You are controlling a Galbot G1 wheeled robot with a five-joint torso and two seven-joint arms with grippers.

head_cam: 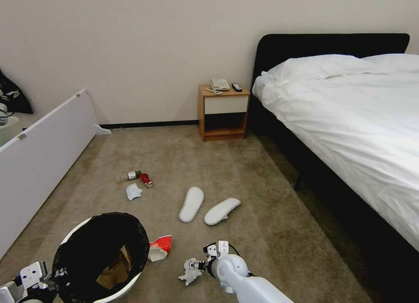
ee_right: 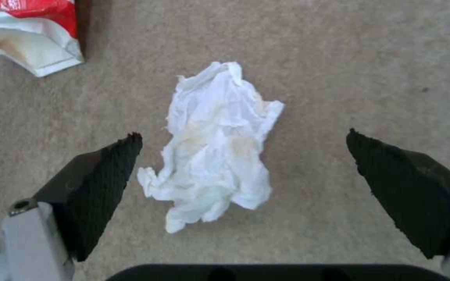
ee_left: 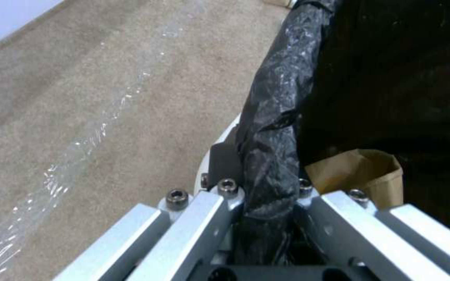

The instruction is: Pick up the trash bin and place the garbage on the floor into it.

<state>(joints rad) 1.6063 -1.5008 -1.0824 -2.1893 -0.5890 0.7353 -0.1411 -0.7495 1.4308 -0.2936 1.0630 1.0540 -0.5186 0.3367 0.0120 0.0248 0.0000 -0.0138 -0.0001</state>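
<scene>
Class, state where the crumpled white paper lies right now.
In the head view the crumpled white paper lies on the beige carpet, low and centre, between the open right end effector's fingers, right of the red-white carton.

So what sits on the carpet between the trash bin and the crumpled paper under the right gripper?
A red-white carton lies beside the trash bin, seen in the head view. The open right gripper straddles the crumpled paper.

The floor (ee_right: pixel 350 58) is short-pile carpet, matt and grainy. The crumpled white paper (ee_right: pixel 217 144) looks thin and soft (tissue-like, faintly stained). The trash bin (head_cam: pixel 126 287) is smooth white plastic, its black bag (ee_left: pixel 274 117) glossy and wrinkled film. The right gripper (ee_right: pixel 243 166) has black, rough-textured pads (ee_right: pixel 100 183) on bare brushed metal; the left gripper (ee_left: pixel 264 218) shows the same pale metal with steel bolts
</scene>
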